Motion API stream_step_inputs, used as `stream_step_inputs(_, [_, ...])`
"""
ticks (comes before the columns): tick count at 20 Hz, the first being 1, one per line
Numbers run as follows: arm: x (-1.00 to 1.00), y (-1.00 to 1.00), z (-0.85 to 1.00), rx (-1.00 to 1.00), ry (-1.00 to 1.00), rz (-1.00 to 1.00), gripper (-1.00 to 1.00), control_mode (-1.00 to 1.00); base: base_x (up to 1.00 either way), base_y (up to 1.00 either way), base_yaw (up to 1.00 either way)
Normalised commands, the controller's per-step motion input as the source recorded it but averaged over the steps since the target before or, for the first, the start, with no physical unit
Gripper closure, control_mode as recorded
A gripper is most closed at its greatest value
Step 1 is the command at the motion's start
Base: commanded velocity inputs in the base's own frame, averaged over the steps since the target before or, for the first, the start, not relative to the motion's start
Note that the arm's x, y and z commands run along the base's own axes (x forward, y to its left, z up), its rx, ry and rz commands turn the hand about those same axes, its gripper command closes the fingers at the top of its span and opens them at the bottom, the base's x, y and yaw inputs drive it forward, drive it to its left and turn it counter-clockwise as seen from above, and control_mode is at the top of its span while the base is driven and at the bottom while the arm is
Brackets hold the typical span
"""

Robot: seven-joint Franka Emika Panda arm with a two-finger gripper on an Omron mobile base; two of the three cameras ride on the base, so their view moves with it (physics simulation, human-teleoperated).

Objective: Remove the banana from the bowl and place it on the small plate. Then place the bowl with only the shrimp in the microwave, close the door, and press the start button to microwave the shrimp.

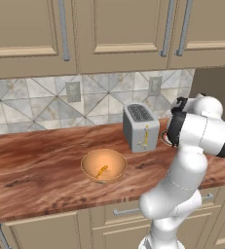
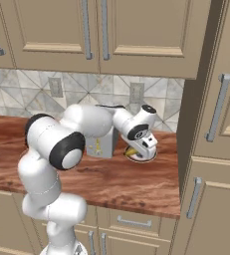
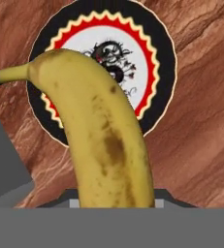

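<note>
- Carrying the banana (image 3: 101,140) to the plate (image 3: 154,72): first step in hand, banana out of the bowl (image 1: 103,165) but not yet set down.
- Hand view: banana runs from 6 o'clock up to its stem at 10 o'clock, lying across the plate's face; plate sits on the bench (image 3: 196,140) beneath, centred toward 12 o'clock.
- Fingers (image 3: 116,203): narrowly apart and clamped on the banana's lower end; the tips themselves show on either side of the fruit.
- Right base view: hand hangs low over the plate (image 2: 149,157), at 3 o'clock of the toaster (image 2: 102,145); a yellow sliver shows under it.
- Bowl stands well apart on the bench, at 8 o'clock of the toaster (image 1: 140,127), with a small orange shrimp (image 1: 102,170) inside.
- Next move, as judged: lower onto the plate centre, release, lift clear, then return for the bowl.
- Risk: the curved banana may roll off the rim on release.
</note>
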Motion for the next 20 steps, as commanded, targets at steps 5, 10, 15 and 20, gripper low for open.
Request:
stream_step_inputs(5, [0.35,-0.15,-0.27,0.00,0.00,0.00,1.00,-1.00,0.00,0.00,0.00])
stream_step_inputs(10, [0.20,-0.06,-0.34,0.03,0.00,0.02,1.00,-1.00,0.00,0.00,0.00])
stream_step_inputs(15, [0.23,0.00,-0.26,0.01,0.00,0.01,1.00,-1.00,0.00,0.00,0.00])
stream_step_inputs(20, [0.22,0.00,-0.12,0.00,0.00,0.01,1.00,-1.00,0.00,0.00,0.00])
